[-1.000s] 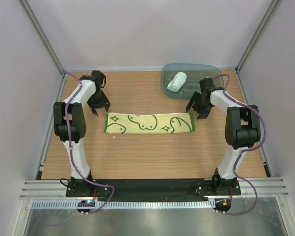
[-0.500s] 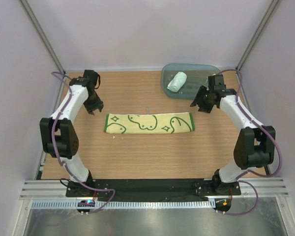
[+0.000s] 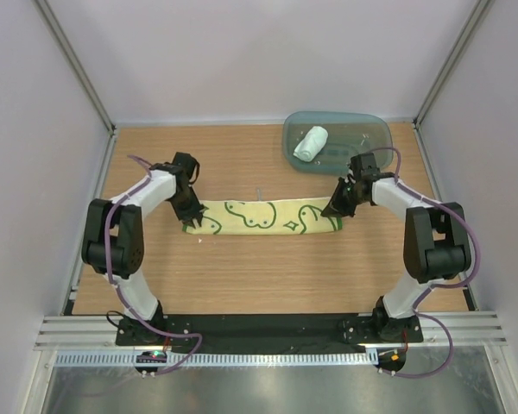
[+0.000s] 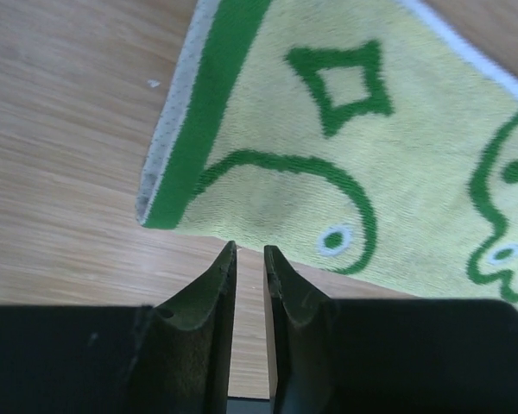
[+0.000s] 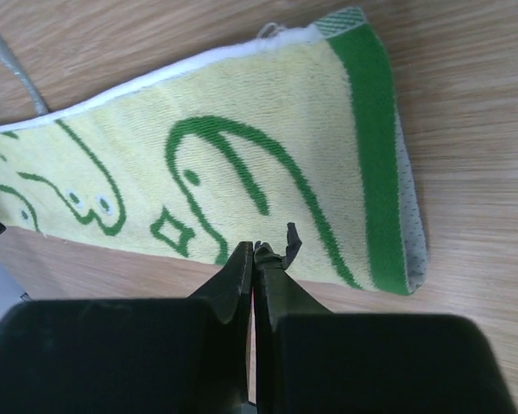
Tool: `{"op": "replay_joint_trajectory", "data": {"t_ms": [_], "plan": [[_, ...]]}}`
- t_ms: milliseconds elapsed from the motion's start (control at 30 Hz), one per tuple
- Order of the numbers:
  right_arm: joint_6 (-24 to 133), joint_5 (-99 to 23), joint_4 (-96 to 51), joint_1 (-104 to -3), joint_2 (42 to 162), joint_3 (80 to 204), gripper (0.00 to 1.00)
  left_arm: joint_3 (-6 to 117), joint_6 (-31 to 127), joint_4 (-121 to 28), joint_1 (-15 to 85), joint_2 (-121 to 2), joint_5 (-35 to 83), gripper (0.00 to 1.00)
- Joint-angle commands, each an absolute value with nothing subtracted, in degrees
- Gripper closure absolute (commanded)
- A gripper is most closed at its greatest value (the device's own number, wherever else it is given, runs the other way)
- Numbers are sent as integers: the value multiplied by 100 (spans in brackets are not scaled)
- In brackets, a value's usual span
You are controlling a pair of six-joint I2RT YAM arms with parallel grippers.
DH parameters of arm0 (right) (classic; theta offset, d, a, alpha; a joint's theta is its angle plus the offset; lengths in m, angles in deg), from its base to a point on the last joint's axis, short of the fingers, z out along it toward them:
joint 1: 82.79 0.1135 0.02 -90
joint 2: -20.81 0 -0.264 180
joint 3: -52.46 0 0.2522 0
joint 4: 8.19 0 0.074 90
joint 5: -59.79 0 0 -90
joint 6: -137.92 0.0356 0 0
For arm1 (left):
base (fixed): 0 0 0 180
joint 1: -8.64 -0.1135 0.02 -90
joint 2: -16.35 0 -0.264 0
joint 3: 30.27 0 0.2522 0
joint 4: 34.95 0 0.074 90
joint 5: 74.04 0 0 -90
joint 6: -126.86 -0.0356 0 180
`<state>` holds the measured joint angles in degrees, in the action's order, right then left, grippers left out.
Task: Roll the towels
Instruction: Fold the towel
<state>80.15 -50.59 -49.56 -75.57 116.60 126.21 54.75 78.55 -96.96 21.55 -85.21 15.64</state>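
Observation:
The pale yellow towel with green drawings lies flat and stretched left to right on the wooden table. My left gripper is low at its left end. In the left wrist view the jaws stand a narrow gap apart with only bare wood between them, just short of the towel's near edge. My right gripper is at the right end. Its fingers are pressed together with nothing in them, at the towel's near edge. The plain white towel lies rolled in the tray.
The translucent teal tray sits at the back right of the table. A small grey sliver lies on the wood just behind the yellow towel. White walls and metal posts enclose the table on three sides.
Both arms have swung in and down from the back of the table to the ends of the yellow towel. Both grippers have narrowed, the right one fully. The towel has not moved.

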Motion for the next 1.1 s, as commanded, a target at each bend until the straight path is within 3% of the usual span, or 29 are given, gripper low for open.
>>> {"op": "replay_joint_trajectory", "data": {"t_ms": [0,500,567,700,800,1067], "plan": [[8079,-4875,-4866,-7576,11968,12564,97,5161,8045,-9442,2051,-8569,1341,82],[7956,-4172,-4946,-7787,12040,12256,99,4264,8027,-9002,1769,-8710,1245,85],[7939,-4269,-5024,-7787,11952,12344,94,4272,8027,-9002,1769,-8666,1350,87],[7824,-4164,-5279,-7673,11715,12546,75,4343,8045,-9203,1787,-8324,1429,87],[7745,-4093,-5508,-7532,11512,12713,66,4483,8080,-9432,1839,-7972,1438,86],[7657,-4092,-5834,-7181,11222,13082,64,5072,8229,-9635,2200,-7611,1421,83]]}}
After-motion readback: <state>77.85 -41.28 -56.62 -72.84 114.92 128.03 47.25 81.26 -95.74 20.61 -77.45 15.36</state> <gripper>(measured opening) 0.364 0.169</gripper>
